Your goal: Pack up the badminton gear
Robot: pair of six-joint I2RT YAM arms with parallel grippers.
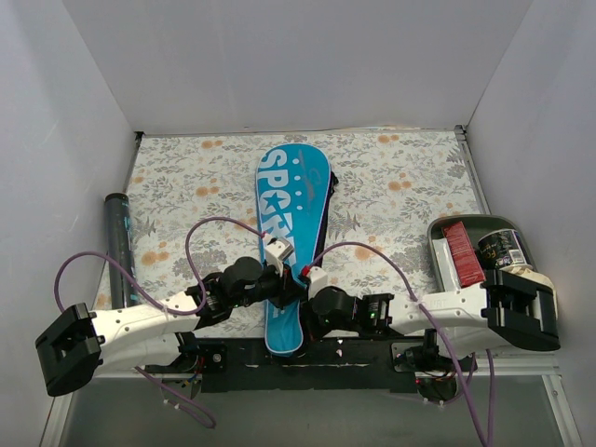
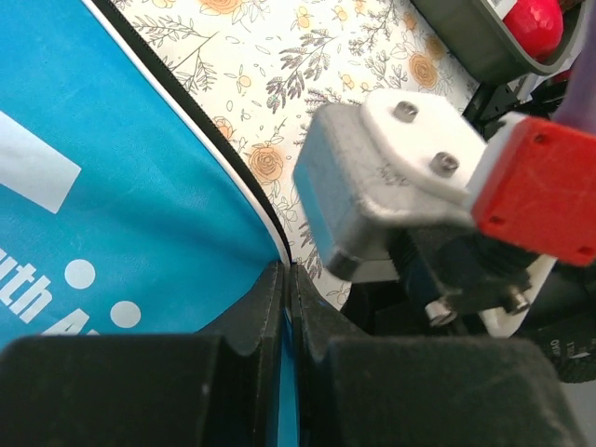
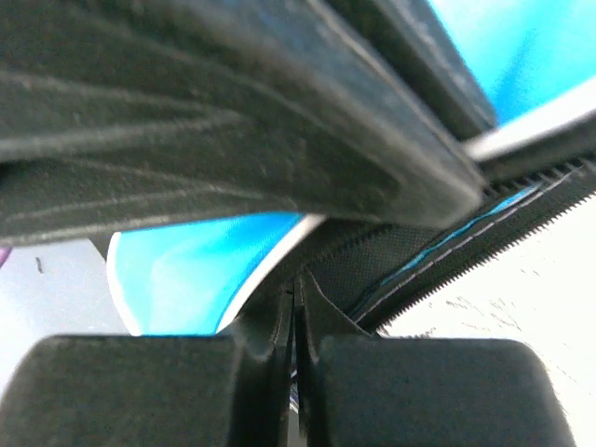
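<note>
The long blue cover (image 1: 289, 200) lettered "SPORT" lies flat down the middle of the flowered table cloth, its narrow end towards the arm bases. My left gripper (image 1: 279, 253) sits on the cover's right edge. In the left wrist view this gripper (image 2: 287, 275) is shut, with blue fabric of the cover (image 2: 112, 186) pinched between the jaws. My right gripper (image 1: 310, 277) is just beside it, lower on the same edge. In the right wrist view it (image 3: 296, 296) is shut on the cover's black zipper edge (image 3: 419, 251). A black tube (image 1: 118, 242) lies along the left wall.
A grey tray (image 1: 475, 218) at the right holds a red packet (image 1: 463, 251) and a can (image 1: 501, 247). In the left wrist view the tray (image 2: 466, 42) also shows a red ball (image 2: 535, 20). The other arm's grey-white housing (image 2: 391, 168) hangs close by. White walls enclose the table.
</note>
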